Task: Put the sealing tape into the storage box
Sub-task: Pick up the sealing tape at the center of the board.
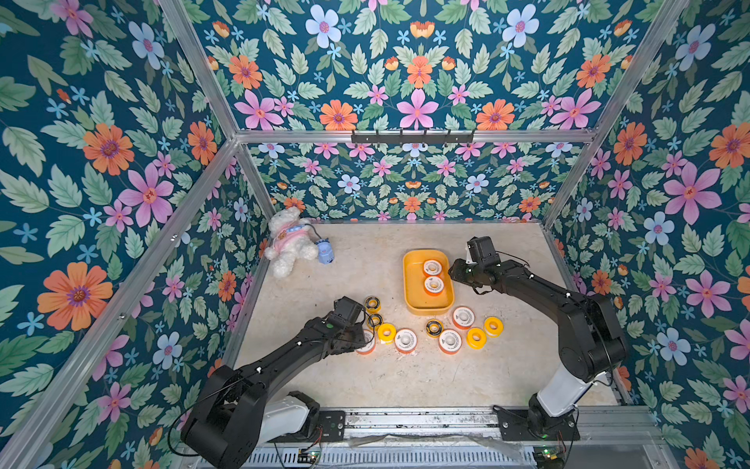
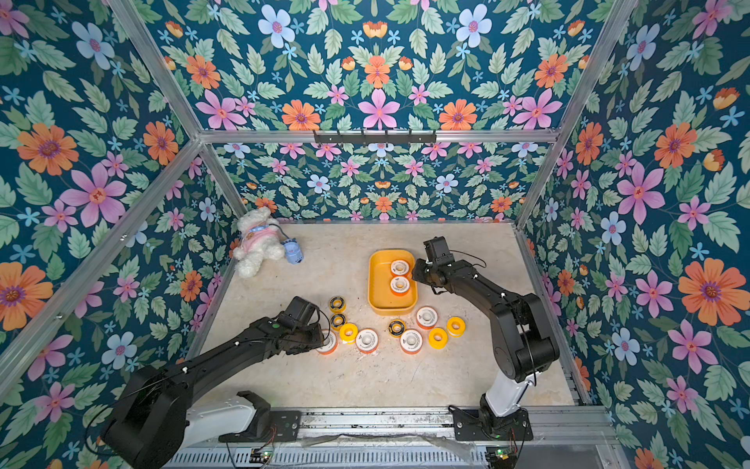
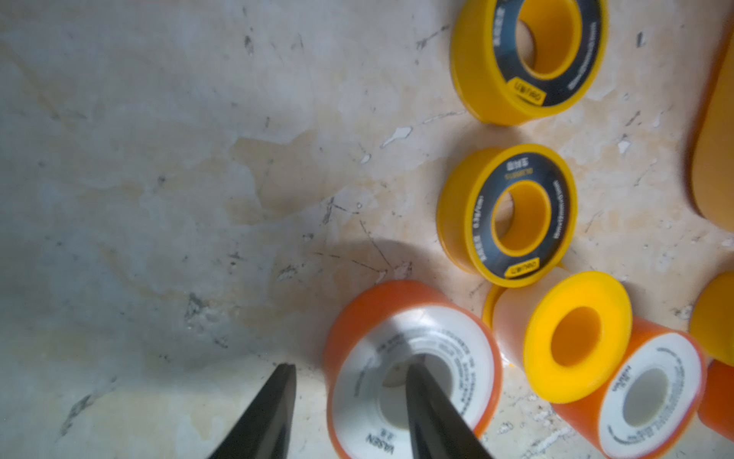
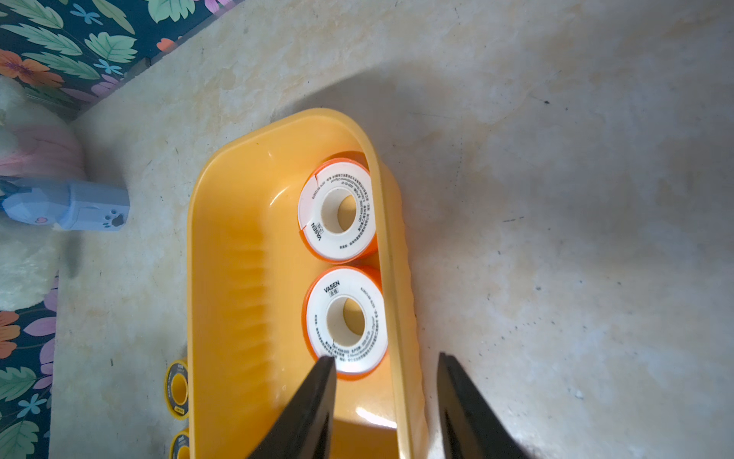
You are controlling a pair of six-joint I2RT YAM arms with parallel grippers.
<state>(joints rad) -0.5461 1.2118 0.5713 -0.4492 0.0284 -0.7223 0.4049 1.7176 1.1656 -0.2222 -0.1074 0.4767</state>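
The yellow storage box [image 1: 410,292] [image 2: 375,292] [image 4: 238,278] sits mid-table with two white-and-orange sealing tape spools [image 1: 432,268] [image 4: 313,206] inside. My right gripper [image 1: 452,276] [image 4: 387,357] is open and straddles the box's right wall, one finger inside and one outside. Several spools lie in front of the box: white-and-orange [image 1: 405,340], all-yellow [image 1: 476,338] and black-and-yellow [image 1: 372,303]. At the leftmost white-and-orange spool [image 3: 472,369], my left gripper [image 1: 363,343] [image 3: 351,367] is open. One finger stands in the spool's centre hole, the other outside its rim with a gap.
A white plush toy [image 1: 290,243] with a small blue object [image 1: 324,251] lies at the back left corner. Floral walls on aluminium frames enclose the table on three sides. Black-and-yellow [image 3: 484,222] and yellow [image 3: 540,341] spools crowd close to the left gripper.
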